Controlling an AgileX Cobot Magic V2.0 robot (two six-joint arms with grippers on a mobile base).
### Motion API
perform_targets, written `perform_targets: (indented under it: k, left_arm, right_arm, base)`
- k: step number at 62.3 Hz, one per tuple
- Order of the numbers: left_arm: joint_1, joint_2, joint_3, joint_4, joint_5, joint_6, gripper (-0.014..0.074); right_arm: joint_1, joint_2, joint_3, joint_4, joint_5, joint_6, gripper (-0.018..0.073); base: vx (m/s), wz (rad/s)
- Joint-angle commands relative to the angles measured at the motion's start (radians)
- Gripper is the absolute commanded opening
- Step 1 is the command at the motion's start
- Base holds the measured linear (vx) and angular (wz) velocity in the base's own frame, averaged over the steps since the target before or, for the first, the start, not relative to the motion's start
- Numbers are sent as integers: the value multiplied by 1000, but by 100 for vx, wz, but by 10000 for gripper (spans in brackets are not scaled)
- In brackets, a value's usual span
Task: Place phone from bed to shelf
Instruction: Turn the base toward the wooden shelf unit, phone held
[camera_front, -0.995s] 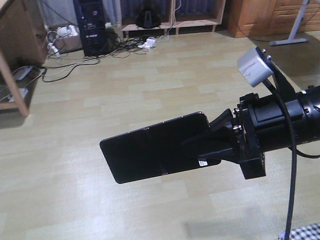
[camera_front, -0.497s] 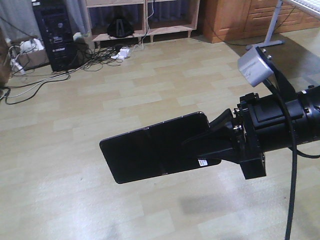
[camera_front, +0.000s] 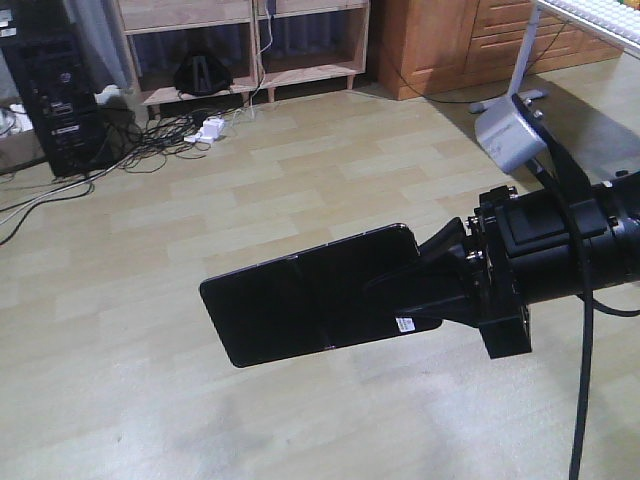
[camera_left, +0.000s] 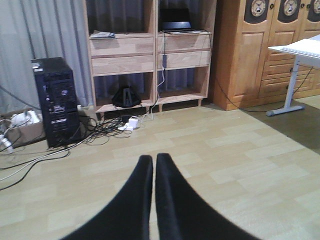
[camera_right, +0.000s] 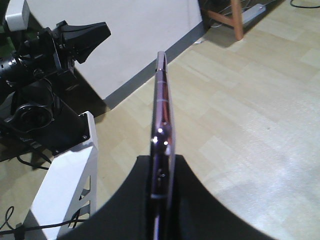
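The phone (camera_front: 300, 305) is a flat glossy black slab held level above the floor, and my right gripper (camera_front: 420, 290) is shut on its right end. In the right wrist view the phone (camera_right: 161, 110) stands edge-on between the black fingers (camera_right: 200, 200) of that gripper (camera_right: 162, 167). The light wooden shelf (camera_left: 150, 55) stands against the far wall, its lower compartments (camera_front: 240, 40) ahead of me. My left gripper (camera_left: 150, 162) points at it, shut with nothing inside. The bed is out of view.
A black computer tower (camera_left: 57, 100) with tangled cables and a power strip (camera_left: 131, 122) sits left of the shelf. An orange-brown wardrobe (camera_left: 260, 50) and a white desk (camera_left: 295, 47) on a grey leg stand at the right. A dark laptop (camera_left: 175, 25) rests on the shelf.
The room has slid leftward in the front view and the shelf has come nearer. The checked corner at the lower right has gone. The phone stays in the right gripper, unchanged.
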Motion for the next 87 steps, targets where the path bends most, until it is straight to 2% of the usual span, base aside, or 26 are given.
perform_targets:
  k: [1,87]
  left_arm:
    - [-4,-13,-21,-9,-72,-6,1]
    - [-4,-13,-21,-9,-72,-6,1]
  right_arm:
    - [-1,-28,-28,86,71,1,-3]
    - [-1,-28,-28,86,71,1,-3]
  base:
    - [43,-12]
    - [44,-14]
